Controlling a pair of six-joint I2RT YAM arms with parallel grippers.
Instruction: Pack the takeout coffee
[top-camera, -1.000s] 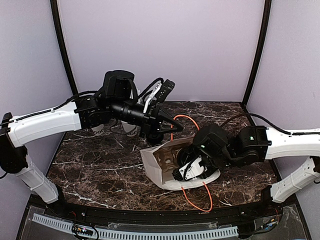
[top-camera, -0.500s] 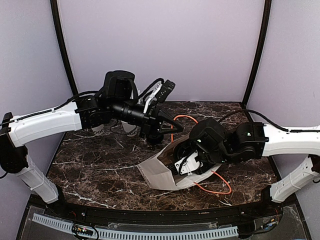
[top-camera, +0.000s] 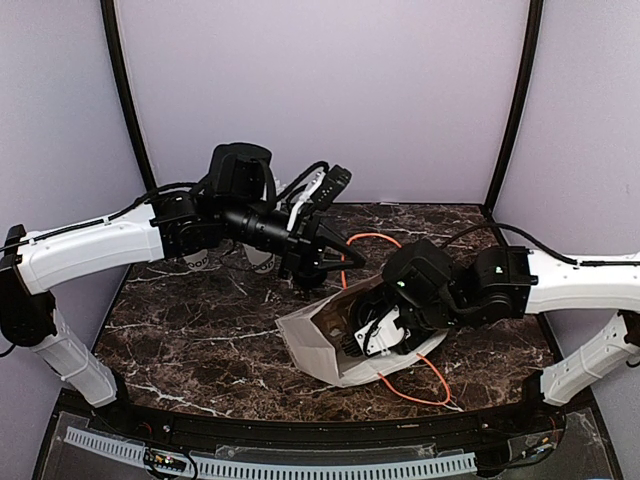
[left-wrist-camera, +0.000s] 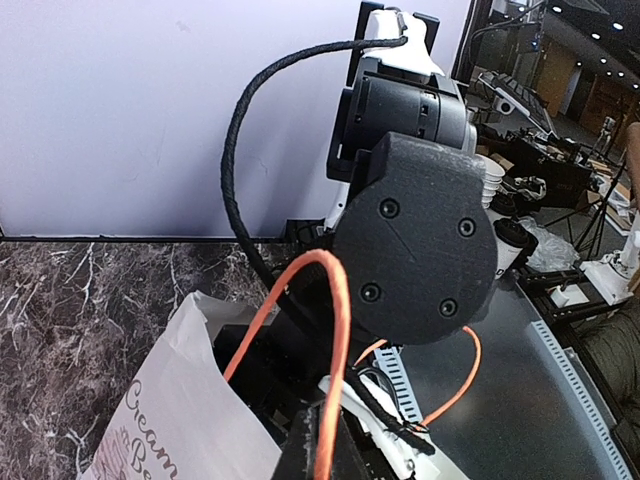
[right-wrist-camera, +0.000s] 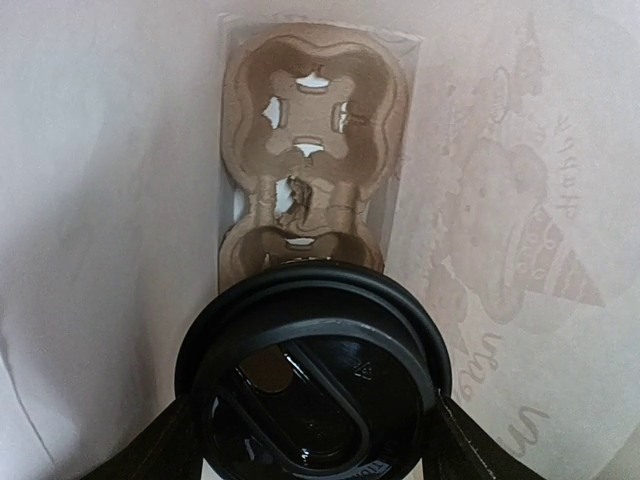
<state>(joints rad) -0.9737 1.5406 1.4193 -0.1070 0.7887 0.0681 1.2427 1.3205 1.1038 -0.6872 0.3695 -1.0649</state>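
Observation:
The takeout coffee (right-wrist-camera: 315, 370) shows its black dome lid in the right wrist view, held between my right gripper's (right-wrist-camera: 312, 440) dark fingers (right-wrist-camera: 150, 450). It sits inside the white paper bag (top-camera: 315, 340), which stands tilted on the marble table. A brown cardboard cup carrier (right-wrist-camera: 305, 150) lies at the bag's bottom, just beyond the lid. From above, my right gripper (top-camera: 372, 335) is in the bag's mouth and the cup is hidden. My left gripper (top-camera: 347, 262) is shut on the bag's orange cord handle (left-wrist-camera: 335, 330), holding it above the mouth.
The bag's other orange handle (top-camera: 425, 375) loops in the air toward the near edge. White cups (top-camera: 262, 258) stand at the back left, partly hidden behind my left arm. Lilac walls close in the table's back and sides.
My right gripper with the cup moved only slightly in the bag's mouth; the bag shifted and tilted with it. The loose orange handle swung to the right. The left arm barely moved.

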